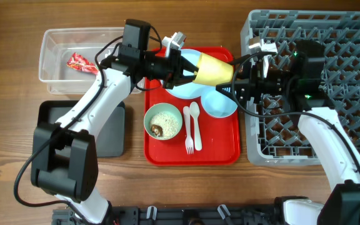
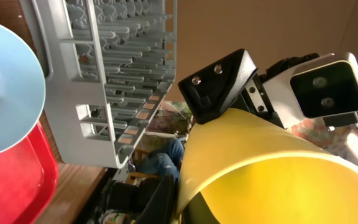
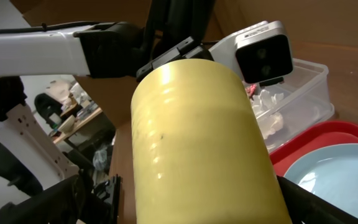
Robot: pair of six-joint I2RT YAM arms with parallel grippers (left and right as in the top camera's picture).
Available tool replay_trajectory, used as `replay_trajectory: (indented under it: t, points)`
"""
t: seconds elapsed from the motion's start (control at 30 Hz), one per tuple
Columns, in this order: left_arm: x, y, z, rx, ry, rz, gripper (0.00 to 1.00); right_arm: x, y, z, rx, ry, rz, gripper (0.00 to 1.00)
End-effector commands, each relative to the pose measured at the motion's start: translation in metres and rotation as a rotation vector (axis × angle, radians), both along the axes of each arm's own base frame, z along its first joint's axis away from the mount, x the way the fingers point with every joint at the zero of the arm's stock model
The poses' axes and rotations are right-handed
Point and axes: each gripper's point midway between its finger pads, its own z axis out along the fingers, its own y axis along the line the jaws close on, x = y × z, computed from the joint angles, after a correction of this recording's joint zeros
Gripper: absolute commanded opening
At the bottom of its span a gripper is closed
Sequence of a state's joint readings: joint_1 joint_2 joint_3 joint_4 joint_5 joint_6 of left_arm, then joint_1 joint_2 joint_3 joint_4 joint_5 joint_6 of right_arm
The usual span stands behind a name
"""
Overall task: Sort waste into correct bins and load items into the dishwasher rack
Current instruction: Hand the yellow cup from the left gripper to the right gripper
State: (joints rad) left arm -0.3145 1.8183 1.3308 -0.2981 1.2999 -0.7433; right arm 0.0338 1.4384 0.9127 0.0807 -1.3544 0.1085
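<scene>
Yellow cup (image 3: 197,143) over plate (image 1: 179,92) edge | left pincer (image 1: 189,70), right pincer (image 1: 233,78) both pinching it

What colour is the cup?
The cup is yellow, a plain pale yellow; the right wrist view shows it best.

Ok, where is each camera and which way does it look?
Overhead: above the table, looking straight down; both arms show, left gripper and right gripper meeting at the yellow cup.
Left wrist: on the left arm, facing across the cup to the dishwasher rack; hardly any of its own gripper shows.
Right wrist: on the right arm, facing across the cup to the clear tub; its own dark fingers frame the bottom.
Shared: both wrist views see the cup, red tray and pale blue plate.
</scene>
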Motion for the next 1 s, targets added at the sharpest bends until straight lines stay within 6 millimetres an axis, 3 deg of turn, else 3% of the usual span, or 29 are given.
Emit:
replay_trajectory:
  t: [0.0, 0.23, 0.53, 0.9, 0.97]
  points:
    - [-0.005, -0.003, 0.006, -0.032, 0.027, -0.032, 0.04, -0.008, 0.003, 0.008, 0.032, -0.002, 0.067, 0.95]
    - [-0.012, -0.011, 0.010, -0.044, 0.033, -0.063, 0.04, -0.001, 0.002, 0.005, 0.019, 0.038, 0.022, 0.91]
    - [-0.014, -0.014, 0.010, -0.046, 0.025, -0.071, 0.04, 0.001, 0.001, 0.005, 0.015, 0.030, 0.011, 0.73]
    - [-0.014, -0.014, 0.010, -0.046, 0.025, -0.071, 0.04, 0.008, 0.000, 0.002, -0.002, 0.029, -0.028, 0.61]
    - [-0.013, -0.014, 0.009, -0.041, 0.018, -0.065, 0.10, 0.008, 0.000, 0.002, -0.003, 0.029, -0.030, 0.57]
